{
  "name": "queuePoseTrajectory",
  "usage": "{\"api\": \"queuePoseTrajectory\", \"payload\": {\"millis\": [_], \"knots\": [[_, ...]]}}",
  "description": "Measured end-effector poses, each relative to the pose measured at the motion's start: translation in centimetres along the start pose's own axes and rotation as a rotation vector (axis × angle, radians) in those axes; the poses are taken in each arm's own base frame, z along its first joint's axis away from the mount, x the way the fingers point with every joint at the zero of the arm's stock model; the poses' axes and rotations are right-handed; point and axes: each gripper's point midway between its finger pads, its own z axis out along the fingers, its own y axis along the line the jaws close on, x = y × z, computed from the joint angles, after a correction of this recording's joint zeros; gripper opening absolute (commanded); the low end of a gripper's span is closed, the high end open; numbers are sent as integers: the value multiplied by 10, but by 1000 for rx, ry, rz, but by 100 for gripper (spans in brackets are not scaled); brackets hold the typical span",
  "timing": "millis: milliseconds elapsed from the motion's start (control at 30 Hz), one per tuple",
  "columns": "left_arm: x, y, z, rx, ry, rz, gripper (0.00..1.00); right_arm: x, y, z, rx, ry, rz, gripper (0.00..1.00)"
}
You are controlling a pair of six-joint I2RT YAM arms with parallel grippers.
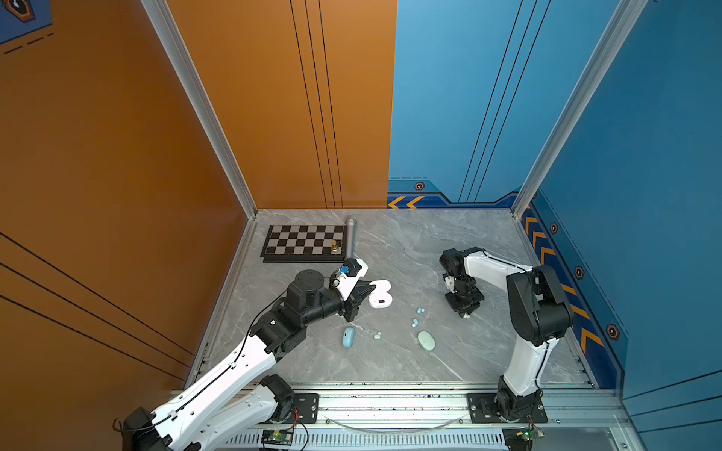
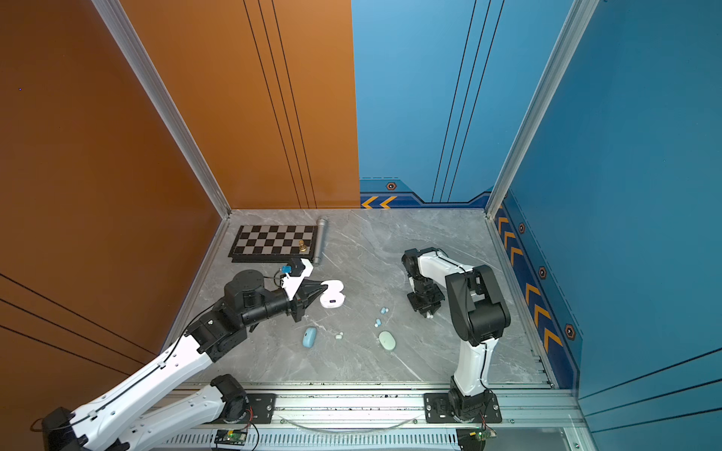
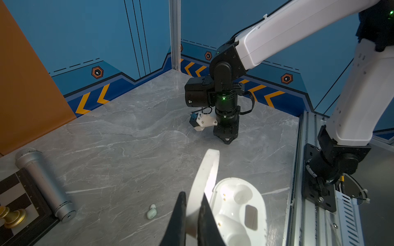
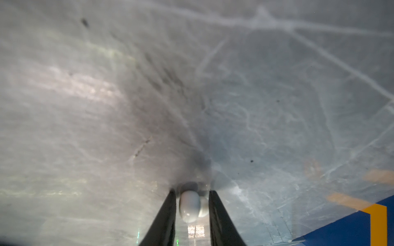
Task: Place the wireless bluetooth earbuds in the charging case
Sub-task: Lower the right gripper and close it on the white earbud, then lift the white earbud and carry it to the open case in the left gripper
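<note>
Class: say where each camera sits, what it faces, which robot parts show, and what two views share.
Top views: overhead, facing table; left arm, right arm show.
Left wrist: on left arm, faces right arm; left gripper pinches white case lid.
Right wrist: low, faces table; right gripper straddles white earbud.
Shared: white case, top and left wrist.

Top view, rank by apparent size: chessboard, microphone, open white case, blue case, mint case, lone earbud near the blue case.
1. chessboard
2. microphone and open white case: mic longer, case wider, too close to rank
3. blue case and mint case: look alike
4. lone earbud, smallest
</note>
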Motion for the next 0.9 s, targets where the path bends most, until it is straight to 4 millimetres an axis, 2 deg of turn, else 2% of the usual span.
{"api": "queuePoseTrajectory", "payload": {"millis": [367, 500, 633, 733, 800, 900], "knots": [[0, 1, 0, -2, 0, -1, 0, 0, 4, 0, -21, 8, 10, 14], [0, 1, 0, -2, 0, -1, 0, -1, 5, -1, -34, 6, 19, 12], [-2, 1, 0, -4, -11, -12, 0, -5, 18, -8, -133, -22, 55, 12], [-6, 4, 1, -19, -43, -22, 0, -10, 31, -30, -268, -86, 98, 12], [-5, 7, 4, -33, -54, -30, 0, -15, 38, -56, -361, -160, 121, 12], [-4, 14, 10, -57, -65, -46, 0, -23, 50, -106, -511, -297, 130, 12]]}}
